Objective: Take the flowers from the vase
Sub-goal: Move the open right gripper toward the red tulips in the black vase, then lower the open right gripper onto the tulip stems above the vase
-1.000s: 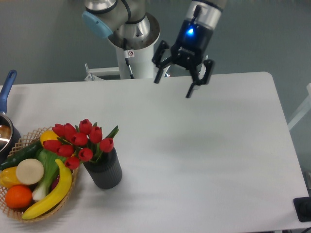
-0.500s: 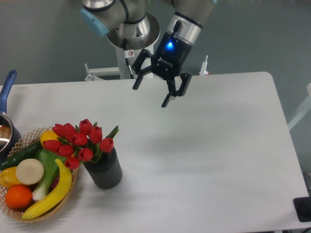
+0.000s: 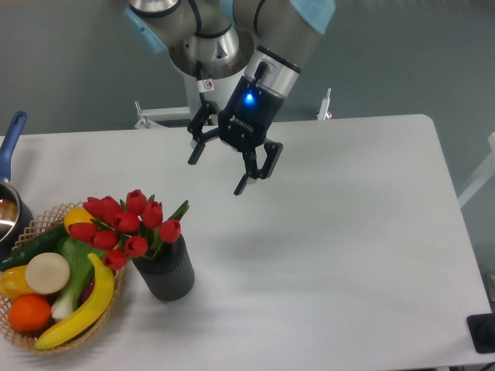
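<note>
— Gripper (image 3: pixel 217 174) first: how does it look?
— Fingers spread wide, nothing between them, hanging above the table (image 3: pixel 348 232).
— And the flowers (image 3: pixel 124 224)?
— Below it and off to the left, standing in the vase (image 3: pixel 166 272), well apart from the fingers.
— Anything beside the vase?
— A basket (image 3: pixel 51 217) of fruit, close to it, farther left.
</note>
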`<action>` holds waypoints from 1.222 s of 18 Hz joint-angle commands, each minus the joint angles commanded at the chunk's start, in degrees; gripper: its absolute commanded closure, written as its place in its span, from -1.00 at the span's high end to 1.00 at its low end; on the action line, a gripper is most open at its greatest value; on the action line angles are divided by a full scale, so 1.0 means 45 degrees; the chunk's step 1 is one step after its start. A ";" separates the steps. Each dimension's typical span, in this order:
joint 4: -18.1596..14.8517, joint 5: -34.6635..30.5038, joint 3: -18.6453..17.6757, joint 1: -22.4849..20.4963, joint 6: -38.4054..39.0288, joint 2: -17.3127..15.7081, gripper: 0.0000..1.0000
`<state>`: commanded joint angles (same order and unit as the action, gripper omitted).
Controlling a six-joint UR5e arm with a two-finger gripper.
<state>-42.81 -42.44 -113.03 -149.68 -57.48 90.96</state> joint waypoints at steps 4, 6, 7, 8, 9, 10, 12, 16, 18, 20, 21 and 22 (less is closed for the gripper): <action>0.0256 -0.0645 0.0175 0.0721 -0.0117 0.0372 1.00; 0.0295 -0.0802 0.0156 0.0860 -0.0350 0.0392 1.00; 0.0276 -0.0880 0.0156 0.0995 -0.0642 0.0508 1.00; 0.0275 -0.0900 0.0156 0.1132 -0.0799 0.0664 1.00; 0.0275 -0.0900 0.0156 0.1230 -0.0839 0.0723 1.00; 0.0275 -0.0900 0.0176 0.1289 -0.0840 0.0821 1.00; 0.0275 -0.0958 0.0293 0.1523 -0.0821 0.0919 1.00; 0.0256 -0.0998 0.0293 0.1797 -0.0704 0.1114 1.00; 0.0295 -0.0998 0.0274 0.1856 -0.0664 0.1212 1.00; 0.0353 -0.0998 0.0312 0.1914 -0.0684 0.1309 1.00; 0.0392 -0.0998 0.0332 0.2011 -0.0684 0.1368 1.00; 0.0412 -0.0998 0.0352 0.2051 -0.0684 0.1388 1.00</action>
<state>-40.96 -46.93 -111.45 -140.45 -60.56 97.21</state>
